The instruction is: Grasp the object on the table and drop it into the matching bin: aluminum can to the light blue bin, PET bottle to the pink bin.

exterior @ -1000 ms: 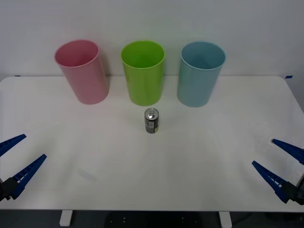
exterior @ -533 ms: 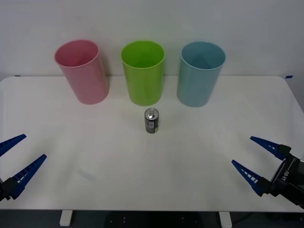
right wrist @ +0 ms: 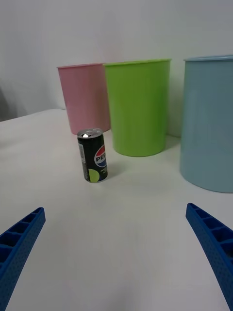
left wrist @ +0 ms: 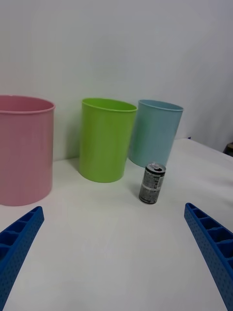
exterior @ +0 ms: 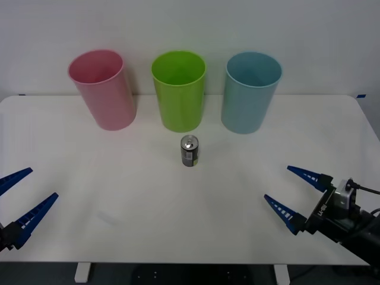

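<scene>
Bare tabletop (exterior: 178, 214) lies all around the can (exterior: 189, 151). Just behind it stands the lime green bin (exterior: 179, 90), blocking approach from the far side.

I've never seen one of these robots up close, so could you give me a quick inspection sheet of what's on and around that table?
Surface: white table, flat, nothing spilled.
Job's things: aluminum can upright at mid-table, before the lime green bin; light blue bin and pink bin beside it along the far edge.
Clutter: nothing seen.
Grippers: right gripper low over the table's right side, fingers open toward the can; left gripper at the left edge, open.
Cables: one black cable at the right wrist.
Surroundings: plain white wall.
</scene>
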